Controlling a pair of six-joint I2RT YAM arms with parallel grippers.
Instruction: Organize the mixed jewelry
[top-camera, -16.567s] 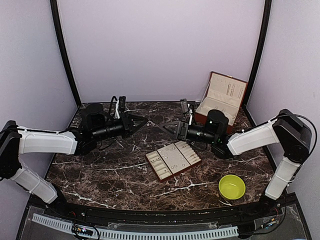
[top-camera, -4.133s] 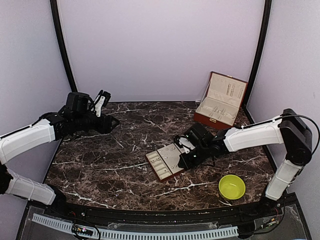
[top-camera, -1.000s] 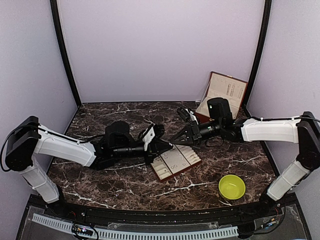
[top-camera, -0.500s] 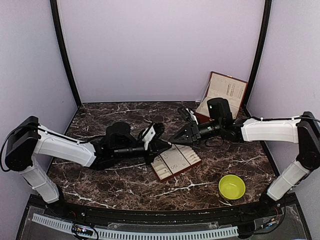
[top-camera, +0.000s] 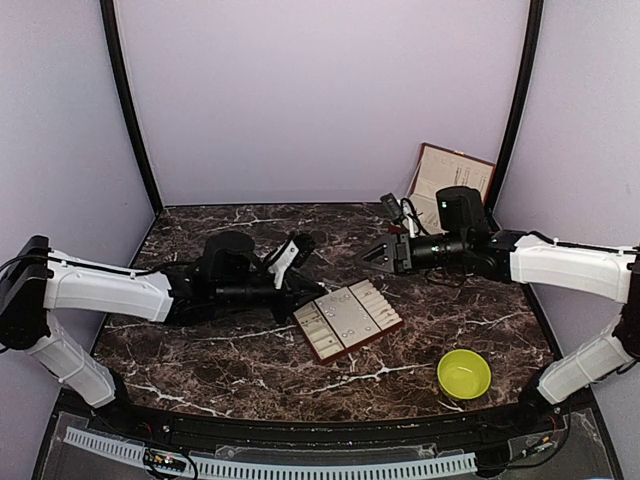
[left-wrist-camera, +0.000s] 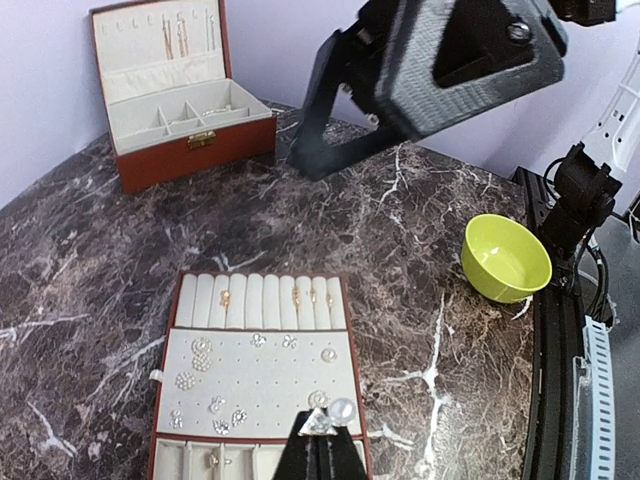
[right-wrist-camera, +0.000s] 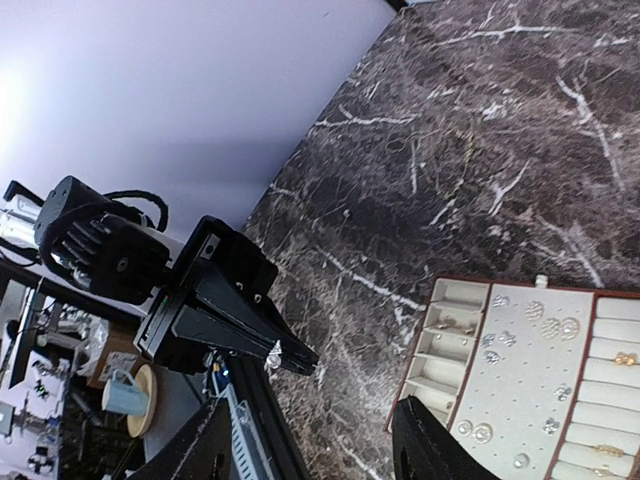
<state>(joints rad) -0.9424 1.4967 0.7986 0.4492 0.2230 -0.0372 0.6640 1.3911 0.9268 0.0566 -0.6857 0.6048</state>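
- Pinches a stud (left-wrist-camera: 318, 424) in tight-closed left gripper (left-wrist-camera: 320, 438), well above tray (left-wrist-camera: 265, 375).
- Holds right gripper (right-wrist-camera: 315, 450) wide, empty, well apart beyond tray.
- Finds stud panel (left-wrist-camera: 262, 352) straight below the stud; left nearer, so likely needs a long drop.

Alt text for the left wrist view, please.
The left gripper, jaws shut, pinches a small silvery piece over the cream-lined tray on a dark marble table. The right gripper hangs beyond; a yellow-green bowl sits right, an open reddish-brown box far left.

Green bowl (top-camera: 464, 373) near tray (left-wrist-camera: 275, 385) (open box (left-wrist-camera: 190, 150) behind).
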